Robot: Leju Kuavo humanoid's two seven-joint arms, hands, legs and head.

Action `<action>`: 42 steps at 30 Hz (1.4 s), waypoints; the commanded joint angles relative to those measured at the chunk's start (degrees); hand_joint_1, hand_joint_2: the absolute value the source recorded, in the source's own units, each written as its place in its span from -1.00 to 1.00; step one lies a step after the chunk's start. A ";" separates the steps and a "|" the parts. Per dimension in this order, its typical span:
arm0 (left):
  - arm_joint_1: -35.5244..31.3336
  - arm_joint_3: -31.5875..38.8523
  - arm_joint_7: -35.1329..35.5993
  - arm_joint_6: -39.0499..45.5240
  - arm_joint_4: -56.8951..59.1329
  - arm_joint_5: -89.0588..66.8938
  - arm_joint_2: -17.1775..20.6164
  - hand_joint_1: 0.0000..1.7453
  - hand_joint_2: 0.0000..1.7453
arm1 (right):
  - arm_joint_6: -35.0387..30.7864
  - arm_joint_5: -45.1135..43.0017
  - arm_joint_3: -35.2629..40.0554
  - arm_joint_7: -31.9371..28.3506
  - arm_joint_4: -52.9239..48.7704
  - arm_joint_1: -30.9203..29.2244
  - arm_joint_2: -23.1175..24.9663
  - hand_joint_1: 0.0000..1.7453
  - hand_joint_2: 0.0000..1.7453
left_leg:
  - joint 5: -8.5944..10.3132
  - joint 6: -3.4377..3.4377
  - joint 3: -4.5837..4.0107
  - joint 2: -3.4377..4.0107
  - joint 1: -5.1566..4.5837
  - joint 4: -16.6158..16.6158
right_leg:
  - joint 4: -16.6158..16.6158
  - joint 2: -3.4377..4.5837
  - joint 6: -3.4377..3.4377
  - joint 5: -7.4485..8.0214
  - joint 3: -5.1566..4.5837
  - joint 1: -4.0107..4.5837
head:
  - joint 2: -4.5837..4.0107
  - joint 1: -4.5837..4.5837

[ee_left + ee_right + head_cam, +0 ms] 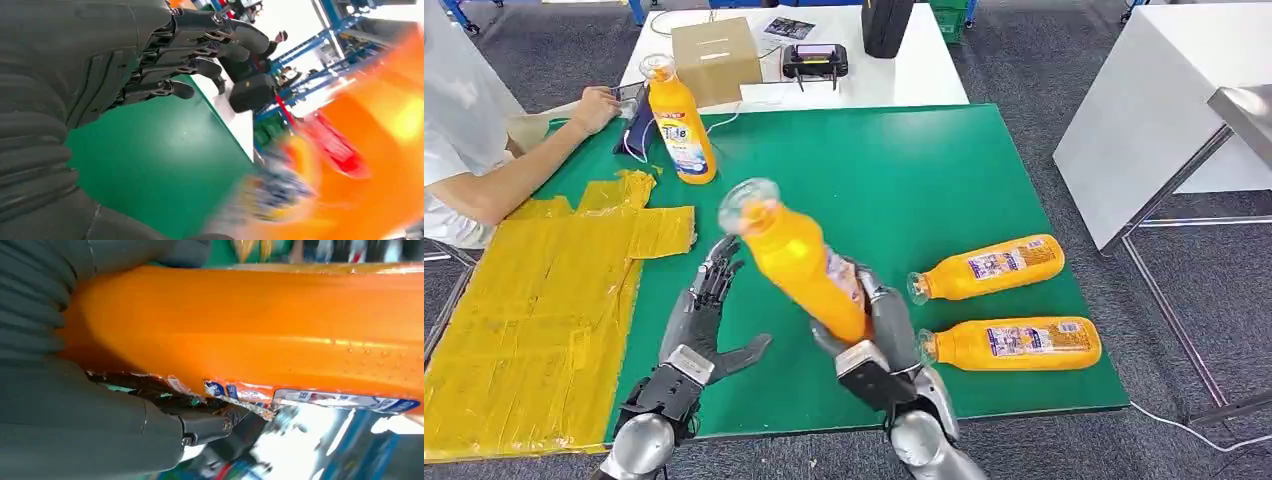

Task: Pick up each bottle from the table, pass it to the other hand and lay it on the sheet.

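We see our right robot hand (876, 335) gripping an orange bottle (799, 258) tilted above the green bench (904, 170). Our left robot hand (709, 315) hovers beside it, fingers spread and empty. The yellow sheet (534, 300) lies to the left.

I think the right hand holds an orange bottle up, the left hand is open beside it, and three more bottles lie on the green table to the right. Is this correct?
Not quite: two bottles lie there, not three, the nearer bottle and the farther bottle, as the head view shows. The rest holds: the right hand grips the raised bottle, and the left hand is open beside it.
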 commanded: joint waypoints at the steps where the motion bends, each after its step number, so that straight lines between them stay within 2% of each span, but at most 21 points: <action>1: -2.93 -2.41 0.11 -0.53 2.58 1.13 1.73 -1.00 1.00 | -3.02 4.23 11.49 -0.04 10.01 -4.28 -1.42 1.00 1.00 | -0.06 -0.06 0.22 -0.07 0.08 -0.04 | -0.09 0.29 -0.08 -0.02 0.23 0.03 | 0.00 0.00; 7: -2.91 -2.41 0.11 -0.54 2.60 1.13 1.73 -1.00 1.00 | -2.99 4.22 11.46 -0.05 9.96 -4.43 -1.48 1.00 1.00 | -0.04 -0.06 0.18 -0.15 0.05 -0.04 | -0.07 0.21 -0.09 -0.04 0.21 -0.01 | 0.00 0.02; 12: -3.37 -1.54 -0.09 -1.21 3.72 3.56 1.18 -1.00 1.00 | -6.12 8.43 14.37 0.88 11.07 -4.97 -1.70 1.00 1.00 | -0.06 -0.07 0.23 -0.16 0.06 -0.06 | -0.09 0.23 -0.10 -0.06 0.25 0.00 | 0.00 0.00; 17: -3.05 -0.65 -0.85 -1.31 3.34 5.69 0.81 -1.00 1.00 | -6.46 7.63 14.55 1.61 12.03 -5.32 -1.74 1.00 1.00 | -0.03 -0.04 0.16 -0.12 0.04 -0.06 | -0.09 0.16 -0.06 -0.03 0.16 0.01 | 0.00 0.00; 18: -2.84 -0.17 -1.17 -1.03 3.11 6.46 0.55 -0.42 1.00 | -6.57 7.45 14.46 1.88 12.23 -5.37 -1.81 1.00 1.00 | -0.07 -0.06 0.23 -0.17 0.09 -0.04 | -0.10 0.23 -0.10 -0.06 0.24 0.03 | 0.00 0.00; 19: -2.77 0.01 -1.30 -0.93 3.03 6.77 0.47 0.98 1.00 | -6.64 7.38 14.39 2.01 12.32 -5.38 -1.84 1.00 1.00 | -0.04 -0.05 0.17 -0.16 0.06 -0.04 | -0.09 0.16 -0.08 -0.04 0.18 0.01 | 0.00 0.00; 24: -2.43 0.31 -2.49 -2.38 2.56 10.18 0.42 1.00 1.00 | -6.06 7.06 14.37 2.84 13.63 -5.78 -1.86 1.00 1.00 | -0.10 -0.08 0.33 -0.25 0.14 -0.06 | -0.15 0.27 -0.13 -0.10 0.37 0.06 | 0.00 0.00; 29: -1.76 0.41 -3.82 -6.24 1.21 14.85 0.65 1.00 1.00 | -5.59 7.01 14.62 3.02 14.56 -6.10 -1.71 1.00 1.00 | -0.03 -0.05 0.12 -0.14 0.06 -0.04 | -0.09 0.13 -0.07 -0.03 0.13 0.02 | 0.00 0.02; 42: -1.62 0.37 -4.51 -8.86 0.74 16.90 0.79 1.00 1.00 | -4.62 7.28 15.04 3.21 14.43 -6.22 -1.93 1.00 1.00 | -0.07 -0.07 0.24 -0.25 0.11 -0.04 | -0.12 0.20 -0.11 -0.09 0.27 0.04 | 0.00 0.00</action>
